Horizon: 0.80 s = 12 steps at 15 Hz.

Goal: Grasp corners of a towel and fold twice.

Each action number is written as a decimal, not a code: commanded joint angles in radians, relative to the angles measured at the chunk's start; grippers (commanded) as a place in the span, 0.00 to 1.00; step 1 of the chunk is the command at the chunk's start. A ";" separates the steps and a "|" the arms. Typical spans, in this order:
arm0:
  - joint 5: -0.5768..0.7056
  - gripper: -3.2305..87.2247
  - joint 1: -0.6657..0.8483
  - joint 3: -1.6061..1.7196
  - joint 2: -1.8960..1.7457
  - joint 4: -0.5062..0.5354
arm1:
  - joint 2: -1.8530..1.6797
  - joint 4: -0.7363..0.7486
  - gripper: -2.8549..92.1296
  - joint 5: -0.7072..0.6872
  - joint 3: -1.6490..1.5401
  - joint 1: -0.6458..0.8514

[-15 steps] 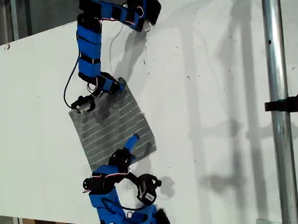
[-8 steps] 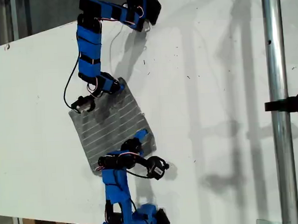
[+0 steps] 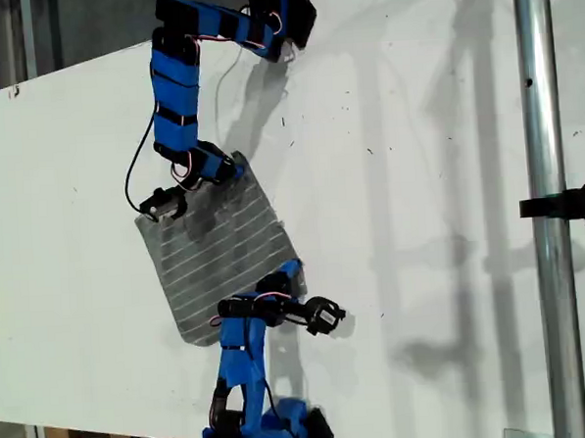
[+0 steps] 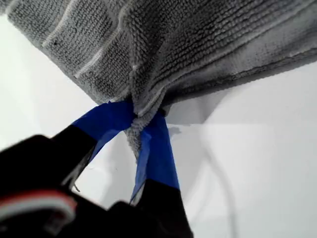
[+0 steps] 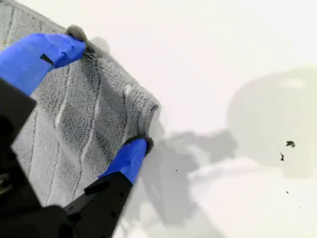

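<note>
**Towel flat on the counter, one tool at each of two neighbouring corners.**

The grey striped towel (image 3: 220,247) lies spread on the white counter (image 3: 418,173), left of centre in the exterior view. Our first tool (image 4: 141,116) is closed on one corner (image 4: 134,134). Its blue-taped fingers (image 4: 106,121) pinch the cloth into a bunched fold, and in the exterior view this tool (image 3: 164,201) sits at the towel's upper-right corner. Our second tool (image 5: 106,94) is spread wide and grips nothing. One finger (image 5: 47,49) rests at the towel's edge, the other (image 5: 130,156) beside the curled corner (image 5: 151,109). In the exterior view it (image 3: 286,278) reaches the towel's lower-right corner.
</note>
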State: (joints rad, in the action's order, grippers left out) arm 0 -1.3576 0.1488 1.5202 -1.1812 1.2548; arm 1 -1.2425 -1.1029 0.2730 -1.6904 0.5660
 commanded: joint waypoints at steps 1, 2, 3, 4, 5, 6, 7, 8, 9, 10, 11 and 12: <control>-0.003 0.38 0.005 -0.012 -0.008 -0.021 | 0.002 0.009 0.03 0.002 -0.008 -0.009; 0.008 0.31 0.014 -0.023 0.008 -0.021 | 0.002 0.009 0.03 0.002 -0.008 -0.009; 0.015 0.21 0.020 -0.034 0.025 -0.023 | 0.002 0.009 0.03 0.002 -0.008 -0.008; 0.034 0.08 0.023 -0.044 0.035 -0.023 | 0.002 0.009 0.03 0.002 -0.008 -0.008; 0.040 0.01 0.025 -0.046 0.038 -0.025 | 0.002 0.009 0.03 0.002 -0.008 -0.008; 0.041 0.01 0.025 -0.048 0.038 -0.026 | 0.002 0.009 0.03 0.000 -0.008 -0.008; 0.044 0.00 0.025 -0.051 0.038 -0.026 | 0.002 0.009 0.03 0.000 -0.008 -0.006; 0.046 0.00 0.025 -0.051 0.035 -0.026 | 0.002 0.009 0.03 0.000 -0.008 -0.008; 0.043 0.00 0.021 -0.054 0.032 -0.023 | 0.000 0.009 0.03 0.006 -0.008 -0.008; 0.034 0.00 0.015 -0.078 0.025 0.014 | -0.014 0.003 0.03 0.015 -0.012 -0.020; 0.014 0.00 0.003 -0.094 -0.002 0.055 | -0.046 -0.009 0.03 0.041 -0.021 -0.046; -0.017 0.00 -0.015 -0.098 -0.048 0.095 | -0.091 -0.038 0.03 0.074 -0.035 -0.077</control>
State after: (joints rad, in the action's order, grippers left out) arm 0 -1.3453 0.1626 1.4511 -1.1428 1.2809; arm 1 -1.2778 -1.1014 0.3114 -1.7196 0.5216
